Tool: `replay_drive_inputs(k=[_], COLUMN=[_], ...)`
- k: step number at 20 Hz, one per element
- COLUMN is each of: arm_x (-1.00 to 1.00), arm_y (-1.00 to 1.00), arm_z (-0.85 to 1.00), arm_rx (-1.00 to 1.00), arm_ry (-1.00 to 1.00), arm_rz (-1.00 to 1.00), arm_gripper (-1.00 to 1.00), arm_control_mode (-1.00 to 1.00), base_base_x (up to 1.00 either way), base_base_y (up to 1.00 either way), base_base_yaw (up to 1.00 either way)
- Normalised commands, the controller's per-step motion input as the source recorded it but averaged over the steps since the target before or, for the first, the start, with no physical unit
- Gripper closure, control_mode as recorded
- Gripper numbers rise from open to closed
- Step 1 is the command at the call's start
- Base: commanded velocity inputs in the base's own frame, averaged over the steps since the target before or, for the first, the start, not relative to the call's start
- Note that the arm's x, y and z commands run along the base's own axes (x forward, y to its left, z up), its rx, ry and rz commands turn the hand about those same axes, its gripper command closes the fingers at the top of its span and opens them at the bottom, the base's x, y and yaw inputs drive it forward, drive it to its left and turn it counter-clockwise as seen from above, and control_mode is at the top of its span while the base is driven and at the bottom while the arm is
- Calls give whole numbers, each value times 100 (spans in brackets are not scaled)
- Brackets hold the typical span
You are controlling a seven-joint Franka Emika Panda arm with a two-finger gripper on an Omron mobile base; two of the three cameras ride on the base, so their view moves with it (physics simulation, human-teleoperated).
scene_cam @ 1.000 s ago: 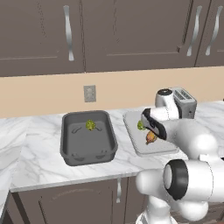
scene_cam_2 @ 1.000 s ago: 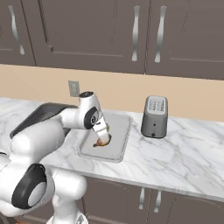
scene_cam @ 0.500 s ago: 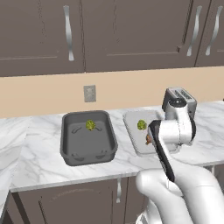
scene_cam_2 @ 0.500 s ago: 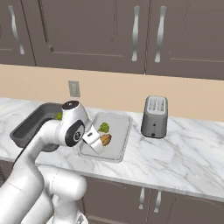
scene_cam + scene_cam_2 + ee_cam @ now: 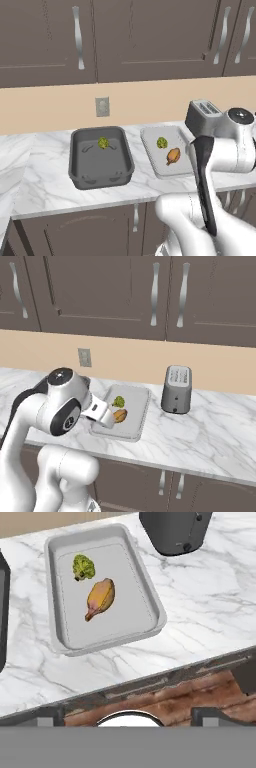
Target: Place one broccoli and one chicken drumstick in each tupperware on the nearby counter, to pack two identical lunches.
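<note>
On the white marble counter of the left base view, a deep dark grey tupperware holds one broccoli floret near its back wall. Just to its right lies a shallow pale grey tupperware, carrying a second broccoli floret and a golden-orange chicken drumstick close in front of it. A silver toaster stands behind the pale tray's right corner, and a wall outlet sits on the beige backsplash beneath dark cabinet doors. The white arm fills the lower right, folded in front of the counter's edge.

From the right base view, the arm's rounded joint covers the left part of the counter. The pale tupperware shows beside it, with broccoli and drumstick near the tray's left side. The toaster stands apart to the right.

Seen from the hand view, the tool hangs off the counter's front edge, fingers spread wide and grasping nothing. Ahead lies the pale tupperware, the broccoli and drumstick lying one behind the other inside, nearly touching. The toaster stands beyond the tray's far right corner, and a dark edge of the deep tupperware shows at left.
</note>
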Motion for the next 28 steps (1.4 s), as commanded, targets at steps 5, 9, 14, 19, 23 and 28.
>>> replay_drive_inputs(k=[5,9,14,19,23,28], arm_x=[-74,-66,-62,-17,7,0], arm_y=[33,30,1,0,0,0], arm_z=[82,58,43,30,1,0], arm_rx=[-14,-12,-5,-3,0,0], arm_ry=[-4,-11,-31,-42,-16,0], arm_rz=[30,25,22,9,3,0], arm_gripper=[-100,-100,-100,-100,-100,-100], arm_control_mode=[-100,-100,-100,-100,100,100], base_base_x=[0,0,0,0,8,-9], base_base_y=[0,0,0,0,0,-8], base_base_yaw=[0,0,0,0,0,-3])
